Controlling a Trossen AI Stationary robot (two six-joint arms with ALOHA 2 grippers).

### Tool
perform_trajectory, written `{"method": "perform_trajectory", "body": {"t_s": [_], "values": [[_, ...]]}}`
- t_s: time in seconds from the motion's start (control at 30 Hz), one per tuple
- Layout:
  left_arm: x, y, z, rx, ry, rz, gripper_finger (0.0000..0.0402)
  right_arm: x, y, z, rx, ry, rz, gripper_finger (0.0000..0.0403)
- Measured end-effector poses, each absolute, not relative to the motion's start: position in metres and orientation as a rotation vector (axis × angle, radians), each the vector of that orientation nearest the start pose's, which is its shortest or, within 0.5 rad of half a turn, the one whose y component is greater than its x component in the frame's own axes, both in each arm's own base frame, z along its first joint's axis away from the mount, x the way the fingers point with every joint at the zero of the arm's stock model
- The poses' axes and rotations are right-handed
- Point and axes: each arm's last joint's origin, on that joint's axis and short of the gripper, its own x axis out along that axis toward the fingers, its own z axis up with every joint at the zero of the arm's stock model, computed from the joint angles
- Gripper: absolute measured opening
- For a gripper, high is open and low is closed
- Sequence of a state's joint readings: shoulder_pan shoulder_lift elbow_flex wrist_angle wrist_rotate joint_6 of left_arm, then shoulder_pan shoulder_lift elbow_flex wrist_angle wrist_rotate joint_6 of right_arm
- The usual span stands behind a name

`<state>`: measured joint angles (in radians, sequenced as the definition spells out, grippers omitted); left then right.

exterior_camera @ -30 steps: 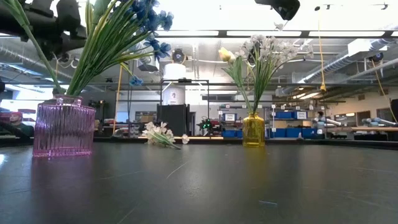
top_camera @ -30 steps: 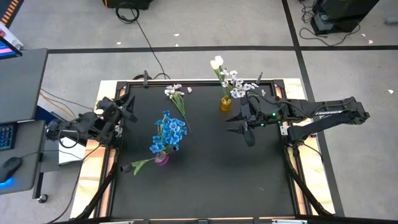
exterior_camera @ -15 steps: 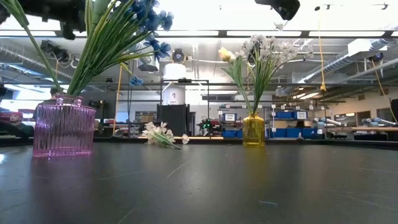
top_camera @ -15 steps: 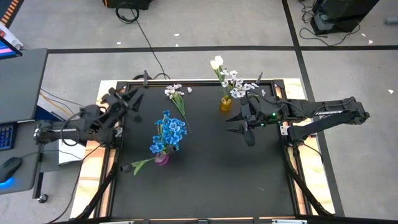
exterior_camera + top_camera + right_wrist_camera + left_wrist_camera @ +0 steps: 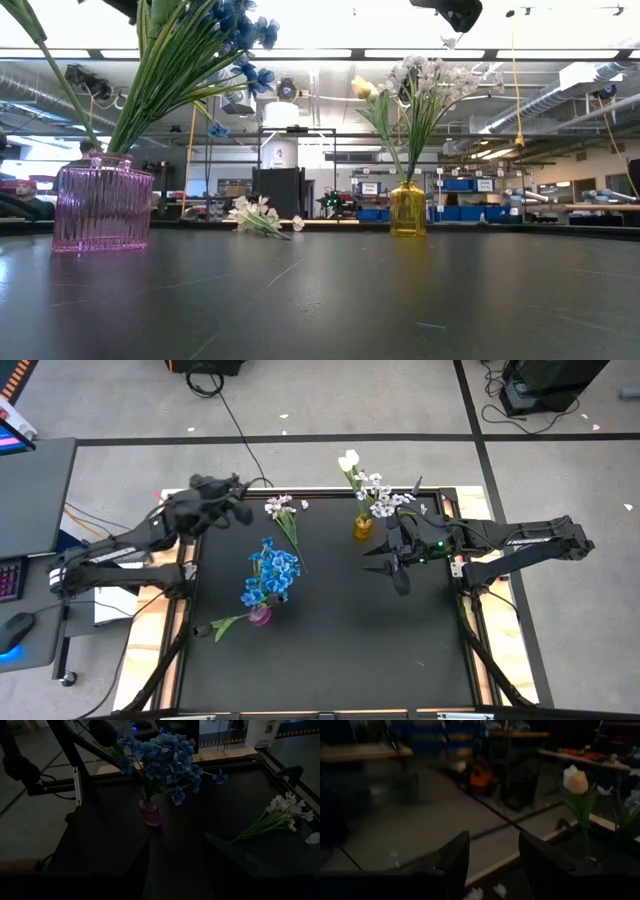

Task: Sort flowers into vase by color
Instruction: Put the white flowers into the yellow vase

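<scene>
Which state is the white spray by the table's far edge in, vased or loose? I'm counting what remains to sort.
Loose. The white spray lies flat on the black table, apart from both vases, with no gripper touching it.

You have a black matte table (image 5: 340, 640) carrying a ribbed pink glass vase (image 5: 102, 204), a small amber glass vase (image 5: 407, 209), and a loose white-blossom spray (image 5: 283, 513) lying flat.

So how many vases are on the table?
2. The pink vase holding blue flowers stands toward the table's left; the yellow vase holding white flowers stands near the far edge.
</scene>
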<state>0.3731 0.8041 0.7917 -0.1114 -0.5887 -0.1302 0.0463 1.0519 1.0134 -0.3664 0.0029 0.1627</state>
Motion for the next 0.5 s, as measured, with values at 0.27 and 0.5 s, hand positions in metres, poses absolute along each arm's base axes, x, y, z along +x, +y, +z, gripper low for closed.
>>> {"method": "perform_trajectory", "body": {"t_s": [0.27,0.5], "values": [[0.182,0.119,0.318,-0.279,0.156,0.998,0.0176,0.225,0.010,0.345,0.150,0.407,0.009,0.0190],[0.194,0.149,0.290,-0.434,0.208,1.089,0.0176,0.225,0.010,0.345,0.150,0.407,0.010,0.0190]]}}
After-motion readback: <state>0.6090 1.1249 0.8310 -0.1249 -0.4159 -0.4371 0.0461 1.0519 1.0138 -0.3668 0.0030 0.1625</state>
